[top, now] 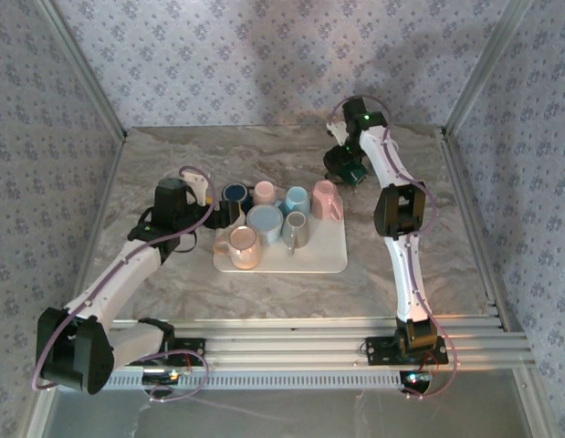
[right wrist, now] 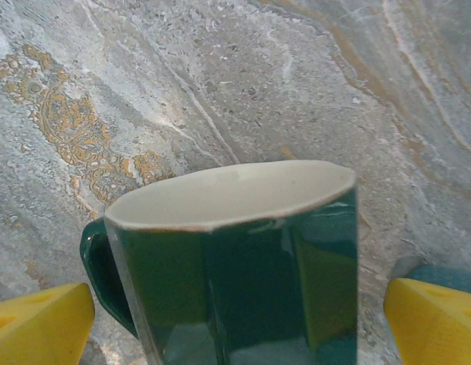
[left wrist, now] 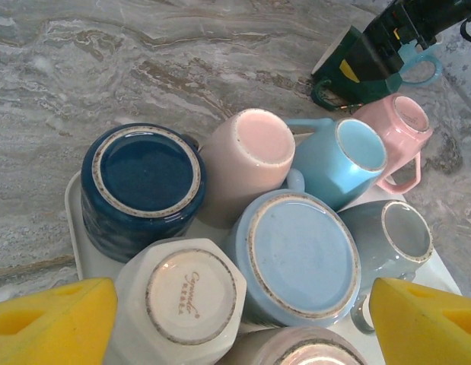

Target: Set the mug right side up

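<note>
Tray [top: 326, 257] holds mugs [left wrist: 300, 255], bases up. Green mug [right wrist: 243, 258] lies on its side between my right gripper's [right wrist: 237, 319] spread jaws, contact unclear; left gripper [left wrist: 239, 323] likewise spread.

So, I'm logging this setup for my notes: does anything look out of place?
The green mug lies on the bare table, off the tray. It is on its side inside the open right hand, while the tray's mugs sit base up.

White tray [top: 324, 257] of mugs [top: 264, 223] on marble table [top: 218, 151]
</note>
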